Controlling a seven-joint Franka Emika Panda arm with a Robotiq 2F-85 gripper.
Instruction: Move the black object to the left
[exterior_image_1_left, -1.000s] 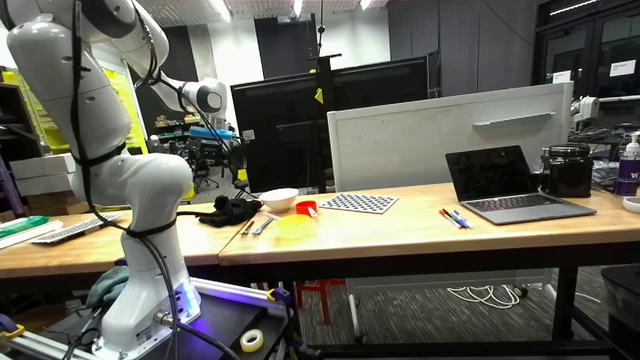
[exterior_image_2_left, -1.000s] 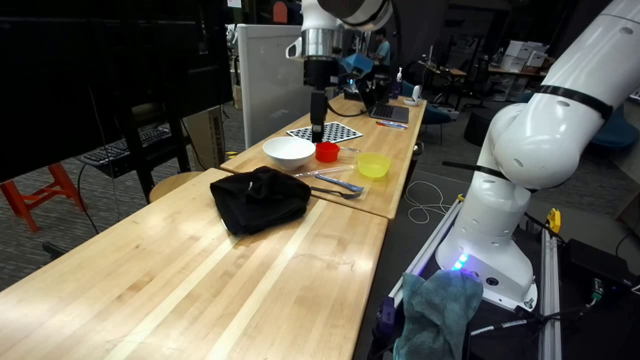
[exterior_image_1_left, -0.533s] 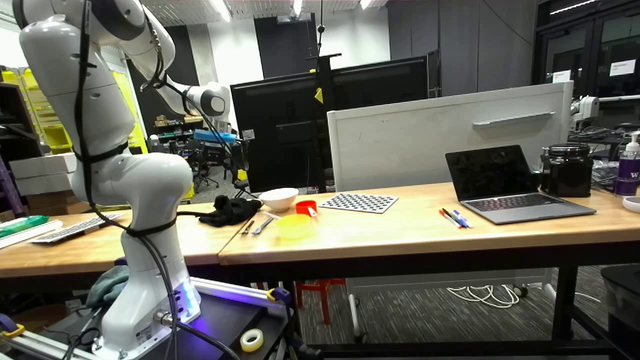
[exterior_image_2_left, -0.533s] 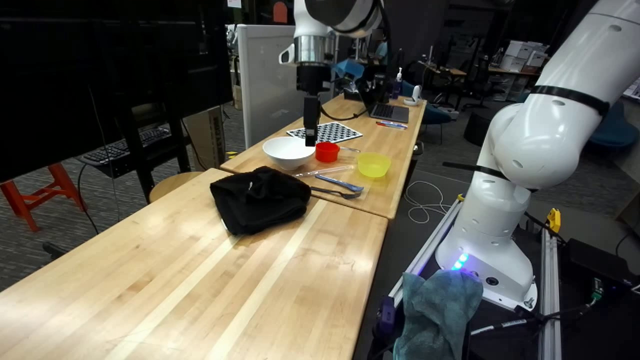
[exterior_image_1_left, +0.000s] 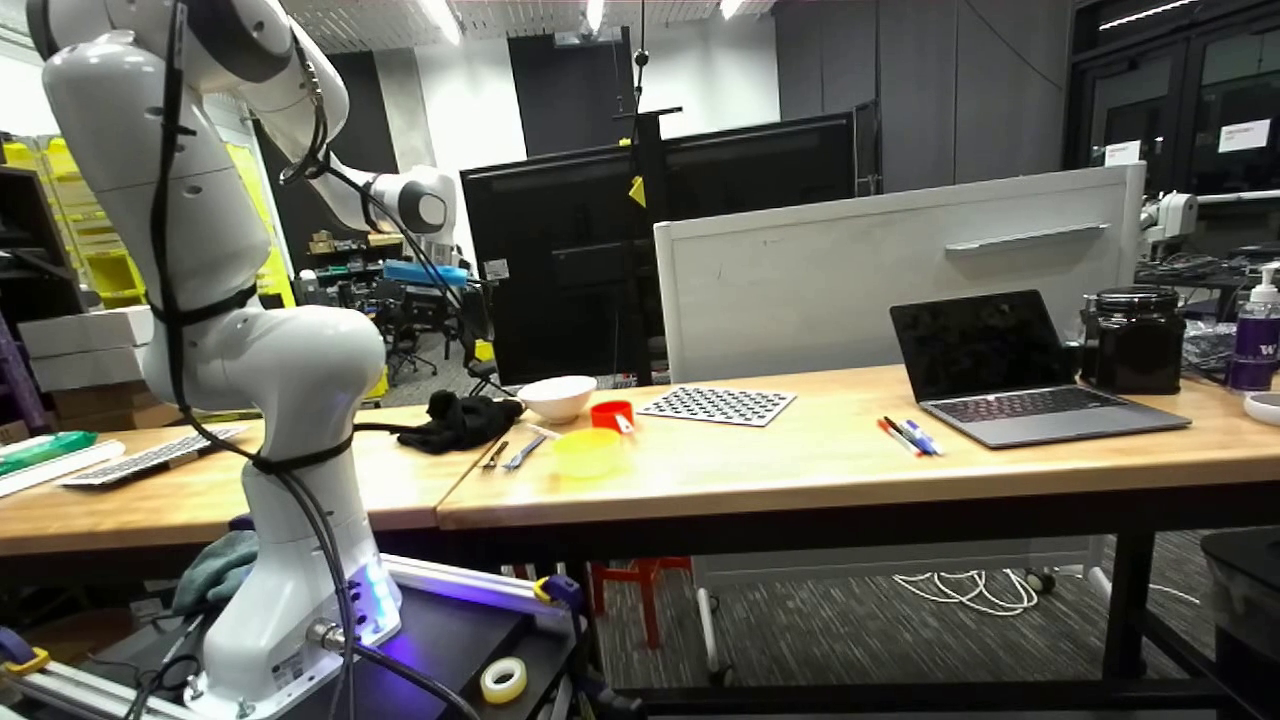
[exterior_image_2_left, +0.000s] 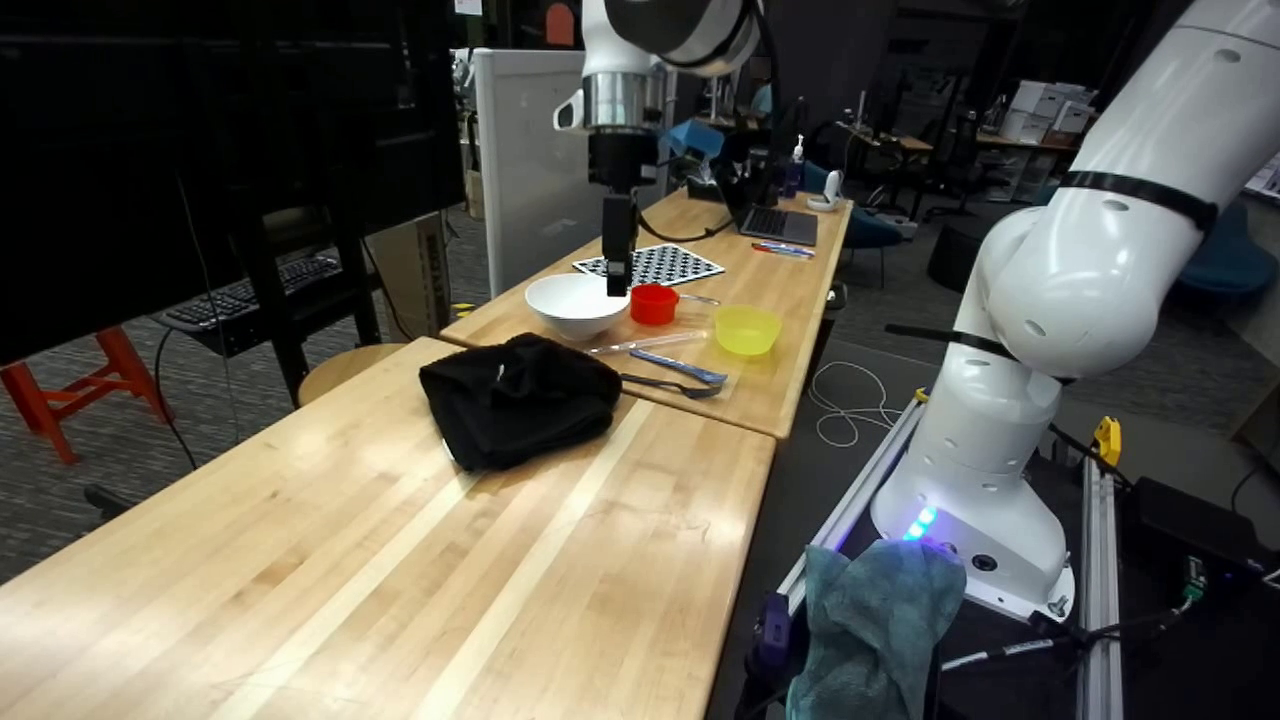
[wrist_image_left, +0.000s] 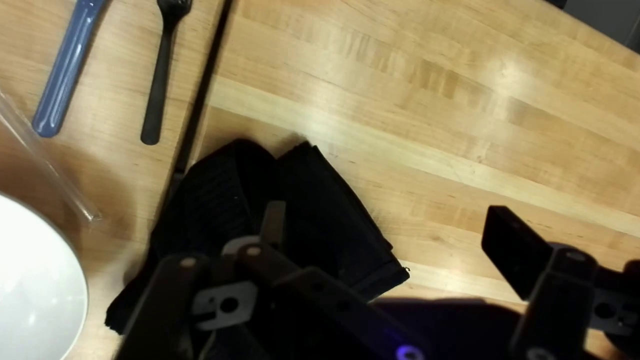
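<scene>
The black object is a crumpled black cloth (exterior_image_2_left: 525, 400) lying on the wooden table near the seam between two tabletops. It also shows in an exterior view (exterior_image_1_left: 460, 422) behind the arm, and in the wrist view (wrist_image_left: 325, 215). My gripper (exterior_image_2_left: 618, 280) is in the air above the table, near the white bowl and beyond the cloth in that view. In the wrist view my gripper (wrist_image_left: 392, 235) is open, its fingers wide apart with nothing between them. The left finger overlaps the cloth in the picture; the right finger is over bare wood. The gripper covers the cloth's lower part there.
A white bowl (exterior_image_2_left: 578, 305) stands close beside the cloth. A red cup (exterior_image_2_left: 655, 304), a yellow bowl (exterior_image_2_left: 747, 330), a blue knife (exterior_image_2_left: 680, 367) and a black fork (exterior_image_2_left: 672, 385) are nearby. A checkered mat (exterior_image_1_left: 718, 405) and a laptop (exterior_image_1_left: 1040, 410) lie farther along the table.
The gripper has shifted slightly left and a little lower in an exterior view, nearer the cloth. Most of this shift came in the earlier half second. The cloth has not moved.
</scene>
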